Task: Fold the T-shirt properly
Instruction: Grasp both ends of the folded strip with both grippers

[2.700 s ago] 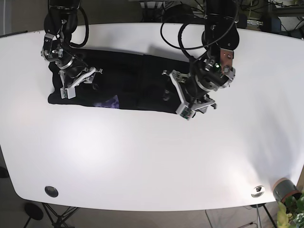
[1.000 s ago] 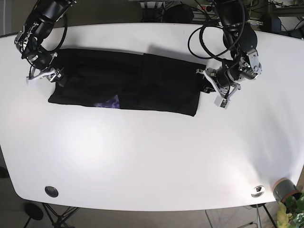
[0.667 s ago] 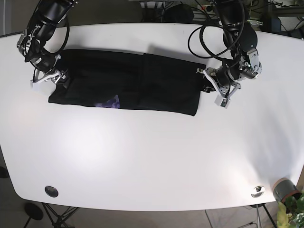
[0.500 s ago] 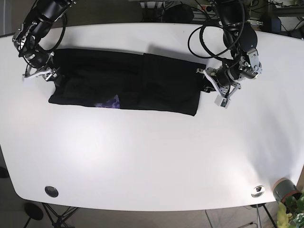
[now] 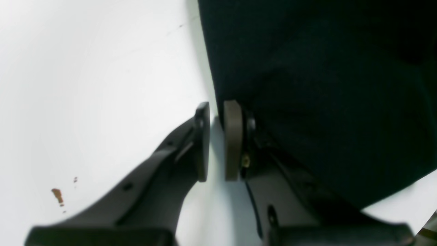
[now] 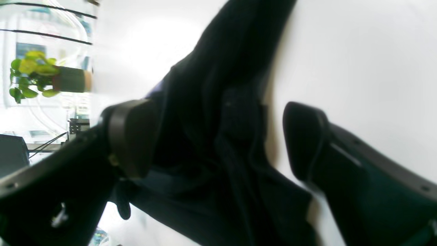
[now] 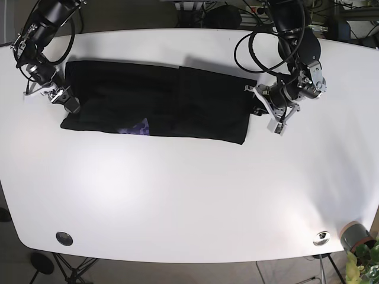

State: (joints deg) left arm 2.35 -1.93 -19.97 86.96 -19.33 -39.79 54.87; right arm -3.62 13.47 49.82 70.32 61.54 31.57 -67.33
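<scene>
Even, bright overhead light fills the base view, where the glossy white tabletop (image 7: 177,195) shows soft sheen and only faint shadows. Both wrist views are soft and wide-angle warped; the black cotton T-shirt (image 5: 324,85) reads as near-featureless darkness. The right wrist view blows out to white at upper left, blurring the green potted plant (image 6: 30,77).

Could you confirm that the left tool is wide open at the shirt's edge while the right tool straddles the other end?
Not quite: the left tool is nearly shut at the black T-shirt edge, as the left wrist view shows. The right tool does straddle the other end.
</scene>
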